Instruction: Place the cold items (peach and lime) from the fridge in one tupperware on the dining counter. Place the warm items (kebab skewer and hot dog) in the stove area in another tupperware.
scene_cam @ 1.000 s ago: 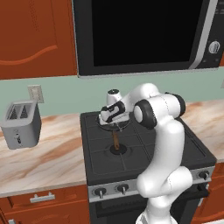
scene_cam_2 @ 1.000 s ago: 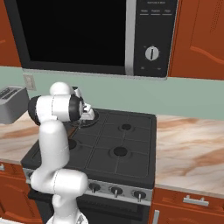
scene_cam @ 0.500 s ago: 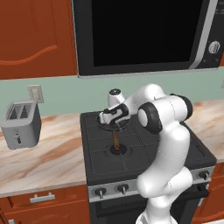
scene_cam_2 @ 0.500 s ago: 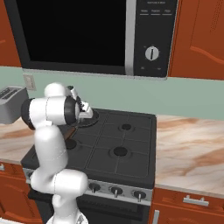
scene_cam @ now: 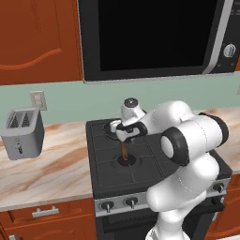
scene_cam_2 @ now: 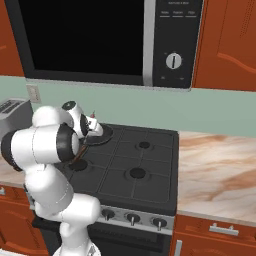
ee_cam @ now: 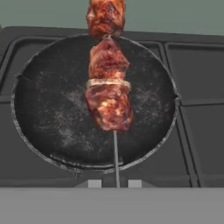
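Though over pan point(ee_cam: 48, 118), kebab skewer point(ee_cam: 108, 94) upright.

Arm point(scene_cam: 187, 154) was glossy white w/ rounded, bulbous links & dark grey/black rings at the joints. A round dark-grey cap topped the wrist point(scene_cam: 131, 102). Black band ran round the hand section. No cables, screws or markings could be made out.

Pale green wall point(scene_cam: 61, 96) behind red-brown cabinets point(scene_cam: 37, 40), black microwave point(scene_cam_2: 100, 40), marbled worktop point(scene_cam_2: 215, 167), grey toaster point(scene_cam: 21, 133).
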You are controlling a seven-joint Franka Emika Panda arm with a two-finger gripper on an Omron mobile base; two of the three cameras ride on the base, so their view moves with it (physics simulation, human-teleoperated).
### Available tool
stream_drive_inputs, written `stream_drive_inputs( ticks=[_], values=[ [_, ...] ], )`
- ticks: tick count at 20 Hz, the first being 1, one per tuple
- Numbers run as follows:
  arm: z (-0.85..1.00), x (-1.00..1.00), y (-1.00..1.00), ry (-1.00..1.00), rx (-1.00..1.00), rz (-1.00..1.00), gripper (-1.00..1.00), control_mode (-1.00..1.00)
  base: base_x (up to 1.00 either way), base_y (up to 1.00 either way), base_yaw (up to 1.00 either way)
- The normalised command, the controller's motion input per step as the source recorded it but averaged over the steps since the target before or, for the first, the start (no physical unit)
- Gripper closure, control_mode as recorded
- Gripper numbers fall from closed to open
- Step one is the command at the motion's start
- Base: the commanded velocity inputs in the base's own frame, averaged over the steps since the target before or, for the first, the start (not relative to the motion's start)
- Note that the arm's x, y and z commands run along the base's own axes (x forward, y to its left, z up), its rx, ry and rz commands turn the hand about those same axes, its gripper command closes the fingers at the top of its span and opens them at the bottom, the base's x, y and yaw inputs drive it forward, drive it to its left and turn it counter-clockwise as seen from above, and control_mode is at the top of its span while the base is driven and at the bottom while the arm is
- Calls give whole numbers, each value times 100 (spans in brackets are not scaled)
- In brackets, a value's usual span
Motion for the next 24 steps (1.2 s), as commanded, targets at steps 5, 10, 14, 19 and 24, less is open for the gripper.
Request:
stream_drive_inputs(
  ticks=[5,10,14,19,24],
  values=[
    [62,-28,-7,0,7,0,100,-100,0,0,0],
    [60,-14,0,3,3,0,100,-100,0,0,0],
    [29,-44,0,0,2,0,100,-100,0,0,0],
    [5,-63,0,0,0,0,100,-100,0,0,0],
    [5,-14,0,0,0,0,100,100,-58,0,0]
  ],
)
